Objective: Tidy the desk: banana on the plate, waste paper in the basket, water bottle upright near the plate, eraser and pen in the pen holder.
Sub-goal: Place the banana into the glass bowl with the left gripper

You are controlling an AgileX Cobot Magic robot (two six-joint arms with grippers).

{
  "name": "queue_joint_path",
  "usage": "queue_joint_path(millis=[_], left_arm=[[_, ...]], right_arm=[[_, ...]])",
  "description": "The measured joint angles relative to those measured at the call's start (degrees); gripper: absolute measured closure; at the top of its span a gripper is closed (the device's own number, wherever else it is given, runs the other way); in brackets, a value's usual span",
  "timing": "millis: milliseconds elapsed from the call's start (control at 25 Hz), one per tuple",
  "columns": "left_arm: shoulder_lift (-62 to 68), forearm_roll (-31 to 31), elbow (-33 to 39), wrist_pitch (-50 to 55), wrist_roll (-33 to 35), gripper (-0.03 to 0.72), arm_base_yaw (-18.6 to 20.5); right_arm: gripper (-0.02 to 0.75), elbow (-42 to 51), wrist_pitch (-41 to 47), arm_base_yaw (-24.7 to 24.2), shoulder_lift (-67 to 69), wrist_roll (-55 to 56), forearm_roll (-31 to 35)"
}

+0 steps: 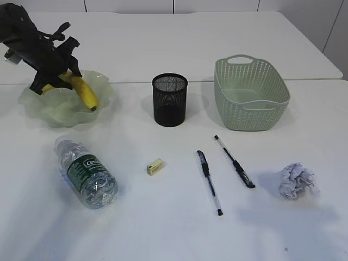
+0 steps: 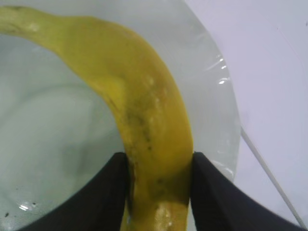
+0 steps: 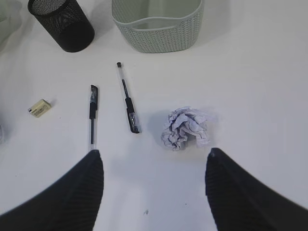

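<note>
My left gripper point(image 1: 57, 81) is opening to let go of the yellow banana point(image 1: 84, 92) in the pale green plate point(image 1: 54, 111); the left wrist view shows the banana point(image 2: 149, 125) between the jaws point(image 2: 159, 183) in the plate point(image 2: 48, 125). My right gripper point(image 3: 151, 159) is open and empty, above the desk just short of the waste paper point(image 3: 185, 127); it does not show in the exterior view. The water bottle point(image 1: 87, 173) lies on its side. The eraser point(image 1: 155, 166), two pens point(image 1: 209, 182) point(image 1: 235, 161), the pen holder point(image 1: 169, 99), the basket point(image 1: 250, 92) and the waste paper point(image 1: 296, 181) are on the desk.
The right wrist view also shows the pen holder point(image 3: 62, 24), the basket point(image 3: 156, 24), both pens point(image 3: 92, 115) point(image 3: 127, 98) and the eraser point(image 3: 39, 108). A second white table stands behind the desk point(image 1: 163, 228).
</note>
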Motion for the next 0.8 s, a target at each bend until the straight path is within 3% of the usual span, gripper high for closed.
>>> queue_joint_path(millis=[360,560,800], left_arm=[[0.2,-0.7,-0.6,0.5,0.0,0.273,0.0],[-0.9,-0.7,-2.9,2.2,1.6,0.255,0.0],[-2.2,-0.7,-8.0,11.1,9.0,0.255,0.0]], right_arm=[[0.246,0.0,0.0,0.0,0.0,0.0,0.4],[0.246,0.0,0.0,0.0,0.0,0.0,0.4],[0.246,0.0,0.0,0.0,0.0,0.0,0.4]])
